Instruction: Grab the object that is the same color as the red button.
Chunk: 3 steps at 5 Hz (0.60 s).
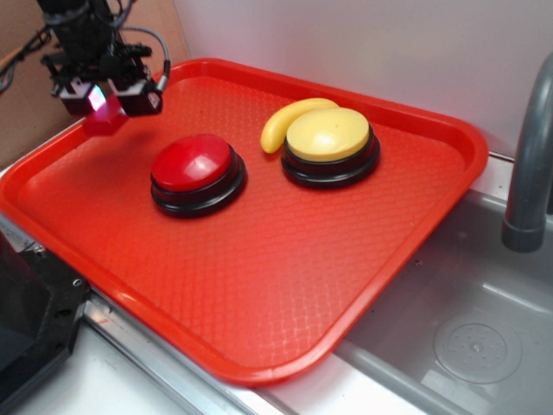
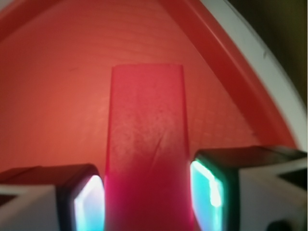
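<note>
My gripper (image 1: 105, 97) is at the far left corner of the red tray (image 1: 259, 285), shut on the small red block (image 1: 105, 112), which hangs below the fingers just above the tray floor. In the wrist view the red block (image 2: 147, 144) fills the gap between my two fingers (image 2: 89, 202), pressed by both glowing pads. The red button (image 1: 193, 162), a glossy red dome on a black base, sits on the tray to the right of my gripper and nearer the front.
A yellow-domed button (image 1: 329, 137) on a black base stands right of the red button, with a yellow banana (image 1: 285, 121) behind it. A grey sink (image 1: 467, 337) and faucet pipe (image 1: 529, 164) lie to the right. The tray rim (image 2: 231, 62) is close by.
</note>
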{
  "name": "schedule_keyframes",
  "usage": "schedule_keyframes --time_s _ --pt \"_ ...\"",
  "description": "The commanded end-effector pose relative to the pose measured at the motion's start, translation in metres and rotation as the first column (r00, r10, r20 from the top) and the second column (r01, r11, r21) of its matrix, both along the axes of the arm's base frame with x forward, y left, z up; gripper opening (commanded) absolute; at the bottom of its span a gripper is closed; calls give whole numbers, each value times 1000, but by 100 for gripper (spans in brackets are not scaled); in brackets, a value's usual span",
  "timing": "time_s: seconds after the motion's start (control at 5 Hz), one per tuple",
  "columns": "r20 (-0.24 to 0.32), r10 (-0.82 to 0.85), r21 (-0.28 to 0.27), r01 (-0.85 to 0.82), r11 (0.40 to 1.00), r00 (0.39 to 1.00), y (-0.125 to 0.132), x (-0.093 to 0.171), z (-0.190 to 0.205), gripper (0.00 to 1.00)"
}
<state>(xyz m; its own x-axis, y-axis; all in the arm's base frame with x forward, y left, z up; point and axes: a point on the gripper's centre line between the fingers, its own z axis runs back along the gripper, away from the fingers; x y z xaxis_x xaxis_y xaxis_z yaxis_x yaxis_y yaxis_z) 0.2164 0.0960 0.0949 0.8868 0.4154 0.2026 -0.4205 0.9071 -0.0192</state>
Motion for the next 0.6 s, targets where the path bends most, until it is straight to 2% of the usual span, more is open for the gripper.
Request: schedule_keyframes --time_s 0.0,0.2,0.4 --pt "-18 -372 -82 369 926 928 -60 -15 75 0" --pt "9 -466 -114 464 878 885 -88 -27 89 0" --pt "22 -504 -40 505 862 863 -91 -38 85 0"
